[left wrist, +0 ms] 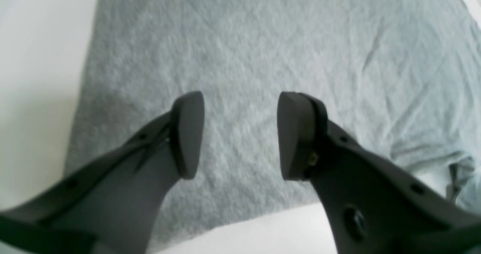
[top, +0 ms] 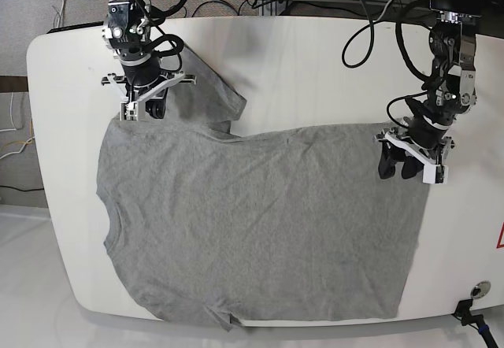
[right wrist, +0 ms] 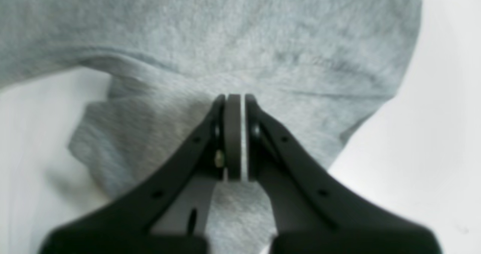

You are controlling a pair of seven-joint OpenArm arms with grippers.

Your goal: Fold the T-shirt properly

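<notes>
Your T-shirt (top: 260, 214) spreads across the tabletop (top: 315, 64), apparently at the flattening stage before folding. Your left claw (top: 398, 172) is wide apart, holding nothing; your right claw (right wrist: 235, 100) is nearly closed, its grip unclear. Next, straighten the bunched upper portion. No writing is legible.
</notes>
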